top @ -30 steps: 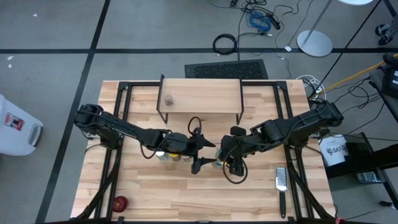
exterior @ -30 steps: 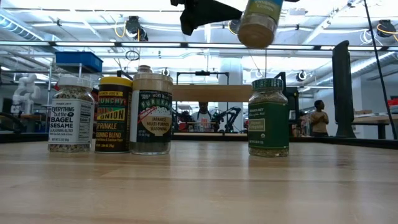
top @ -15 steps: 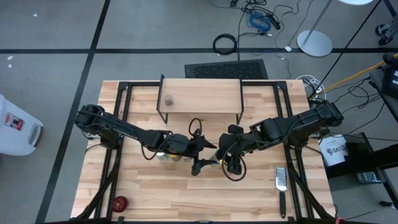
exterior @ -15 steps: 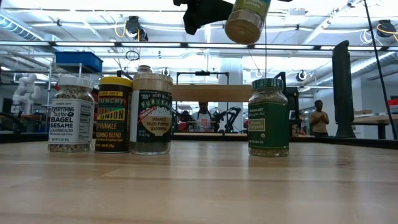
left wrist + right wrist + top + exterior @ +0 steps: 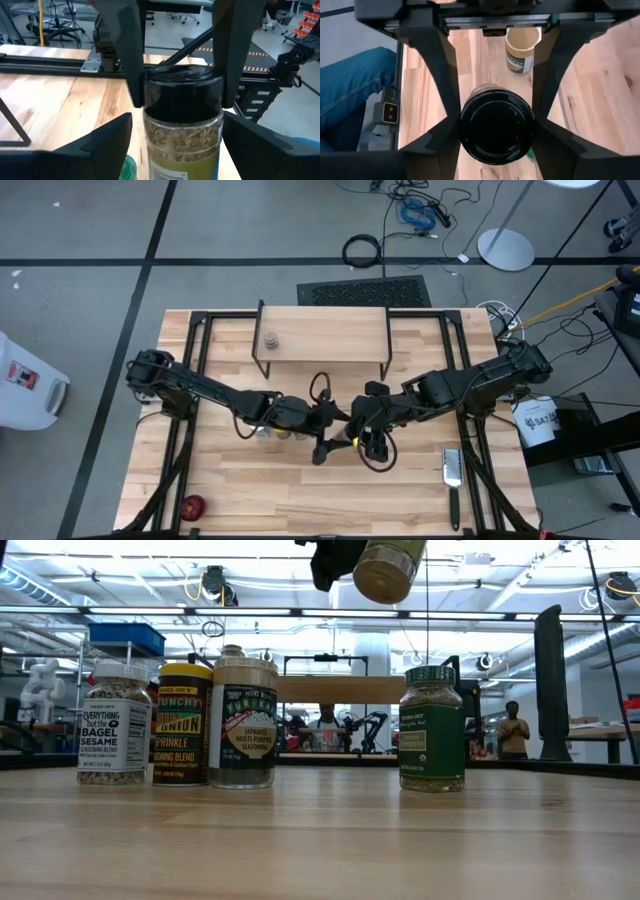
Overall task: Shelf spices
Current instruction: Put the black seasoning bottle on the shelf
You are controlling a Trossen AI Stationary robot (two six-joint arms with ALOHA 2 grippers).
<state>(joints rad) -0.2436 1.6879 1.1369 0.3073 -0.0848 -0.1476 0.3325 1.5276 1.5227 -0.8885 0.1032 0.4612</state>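
A dark-lidded clear jar [image 5: 388, 568] of dried herbs hangs high over the table's middle, tilted. My right gripper [image 5: 497, 137] is shut on it. My left gripper [image 5: 180, 137] is open, its fingers either side of the jar's glass body [image 5: 182, 135], with a gap on at least one side. On their bases stand the white-capped jar [image 5: 113, 725], yellow jar [image 5: 183, 725] and tan jar [image 5: 244, 723] in a row left of centre, and the green-lidded jar [image 5: 432, 728] alone right of them. The shelf [image 5: 325, 335] stands at the far edge. My right gripper pinches the jar's black lid [image 5: 182, 85] between its two fingers [image 5: 132, 65], one on each side of the lid. The fingers come from above, pointing down at a slant. The jar is lifted clear and hangs tilted below them.
A small stacked wooden piece [image 5: 270, 340] sits on the shelf's left part. A flat metal grater [image 5: 452, 470] lies near the right edge and a red round object [image 5: 192, 505] at the near left corner. Bare wood lies along the table's near side.
My left gripper has moved toward the table's right and closed in on the held jar, its fingers now beside the jar. My right gripper has shifted slightly left, and the jar has drifted left with it and tipped further.
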